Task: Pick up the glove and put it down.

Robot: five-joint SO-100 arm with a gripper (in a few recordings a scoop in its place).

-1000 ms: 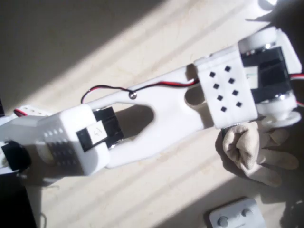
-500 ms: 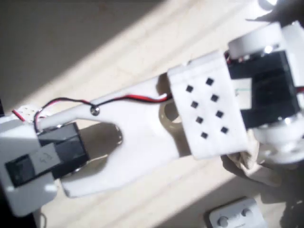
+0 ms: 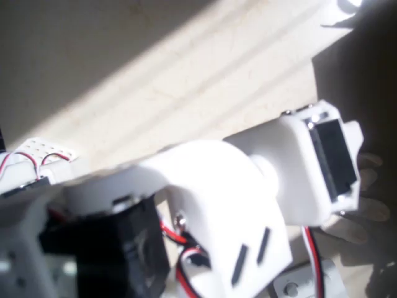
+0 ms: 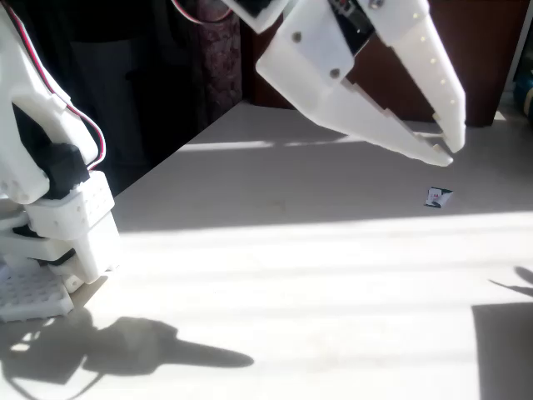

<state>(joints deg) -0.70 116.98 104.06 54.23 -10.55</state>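
Observation:
The cream glove (image 3: 371,210) lies on the table at the right edge of the overhead view, dim in shadow and partly covered by the white arm (image 3: 248,198), which hangs close under the camera. In the fixed view my white gripper (image 4: 446,152) is raised well above the table at the top, pointing down and to the right. Its two fingertips meet and nothing is held between them. The glove is out of that view.
A grey plate with two round buttons (image 3: 296,287) sits at the bottom edge of the overhead view, below the glove. A small green-and-white card (image 4: 436,197) lies on the table under the fingertips. The arm's base (image 4: 50,217) stands at the left.
The arm has risen toward the overhead camera and now covers much of that view. The glove stays on the table at the right, now shaded by the arm.

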